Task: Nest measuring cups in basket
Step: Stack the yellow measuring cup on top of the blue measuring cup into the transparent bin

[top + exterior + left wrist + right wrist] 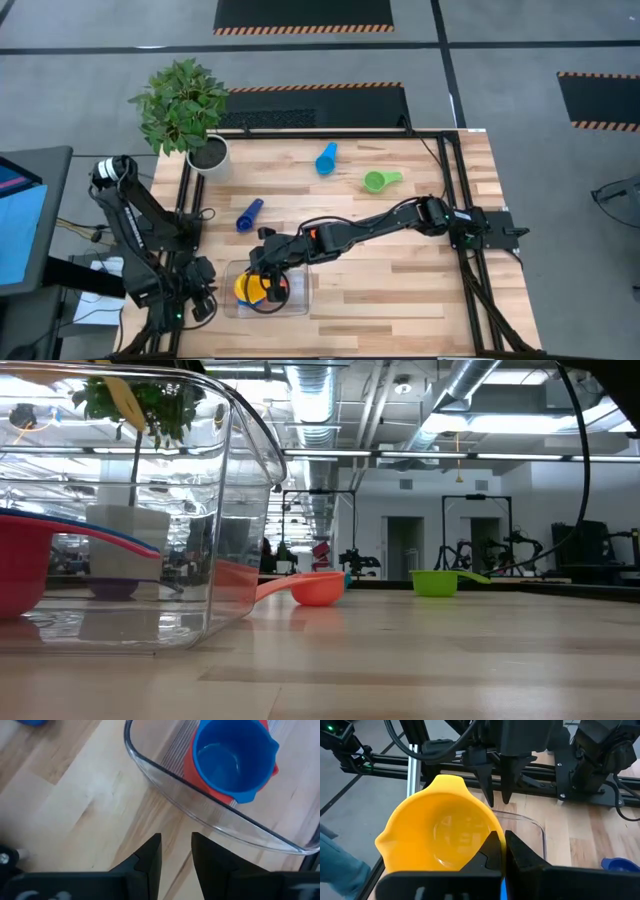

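The yellow cup (440, 827) fills the right wrist view, big and close. The right gripper (268, 284) has its two fingers pinched tight on the cup's rim. It holds the cup over the clear basket (298, 300), which sits at the front of the table (400, 290), toward the left.

Inside the basket a blue cup (232, 757) sits inside a red cup (192, 767). In the low view the red cup's wall shows through the see-through side, with a thin blue handle lying across it.

The left gripper (175, 851) hangs just outside the basket, by its front left corner. Its fingers (150, 857) are a little apart and hold nothing.

An orange cup (305, 588) lies on the table just beside the basket. A dark blue cup (248, 215) stands upright a bit behind the basket. A light blue cup (326, 158) lies near the back of the table, and a green cup (380, 180) sits to its right, well away from the basket. A plant in a white pot (207, 155) stands at the back left corner.
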Robot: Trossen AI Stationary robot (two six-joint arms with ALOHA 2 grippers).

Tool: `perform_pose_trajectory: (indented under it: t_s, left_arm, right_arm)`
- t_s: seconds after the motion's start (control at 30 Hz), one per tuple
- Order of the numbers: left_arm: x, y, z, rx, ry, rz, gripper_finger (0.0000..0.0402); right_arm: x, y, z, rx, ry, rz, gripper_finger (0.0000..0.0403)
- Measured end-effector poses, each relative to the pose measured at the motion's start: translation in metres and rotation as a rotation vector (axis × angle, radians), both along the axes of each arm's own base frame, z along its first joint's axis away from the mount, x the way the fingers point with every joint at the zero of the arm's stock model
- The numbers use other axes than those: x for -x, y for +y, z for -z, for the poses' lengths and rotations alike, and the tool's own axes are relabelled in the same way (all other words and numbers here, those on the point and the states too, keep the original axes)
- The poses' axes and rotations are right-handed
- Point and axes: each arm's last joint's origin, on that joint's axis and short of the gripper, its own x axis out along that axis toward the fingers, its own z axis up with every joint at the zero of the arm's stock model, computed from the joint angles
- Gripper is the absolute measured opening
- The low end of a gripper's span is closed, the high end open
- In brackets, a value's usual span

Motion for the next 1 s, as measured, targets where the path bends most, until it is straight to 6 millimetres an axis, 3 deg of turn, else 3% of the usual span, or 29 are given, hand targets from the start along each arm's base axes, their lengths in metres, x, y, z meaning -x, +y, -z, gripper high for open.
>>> perform_pose_trajectory:
  t_s: [0.33,0.53,1.0]
  left_arm:
    - [-0.012,0.005,0.000,-0.025,0.012,0.023,0.0093]
    - [-0.009,0.004,-0.001,0.049,0.125,0.023,0.0093]
    - [-0.019,0.002,-0.007,0.043,0.102,0.024,0.0093]
  right_arm:
    - [0.002,0.001,0.003,0.009,0.034,-0.004,0.0006]
    - [0.002,0.001,0.003,0.007,0.035,-0.008,0.0006]
    - [0.003,0.003,0.005,0.003,0.055,-0.007,0.0007]
